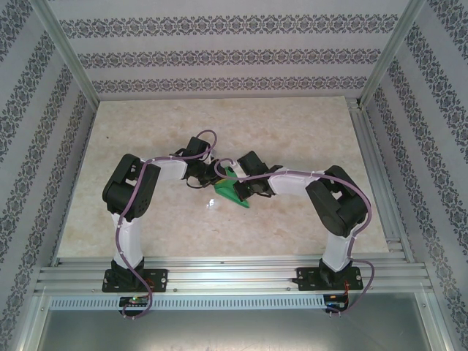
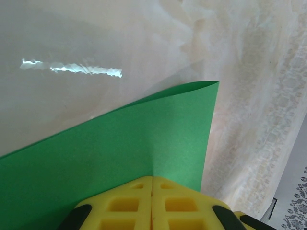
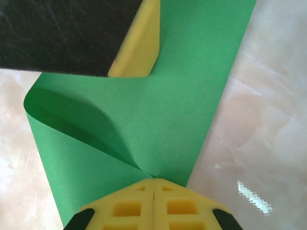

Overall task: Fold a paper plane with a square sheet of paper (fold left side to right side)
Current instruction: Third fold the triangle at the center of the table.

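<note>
In both closed jaws, the curled green paper

No legible text (or labels) — none

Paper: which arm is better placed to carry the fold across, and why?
Probably left: the left gripper grips the paper by its raised side; the right gripper clamps it by the curl, as anchor.

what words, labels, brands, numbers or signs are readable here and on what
None can be read.
The green sheet of paper is plain, the right hand's pads bear no marks, and the wall pattern is ornament, not lettering.
The small boards at the arm bases are too small to read.
</note>
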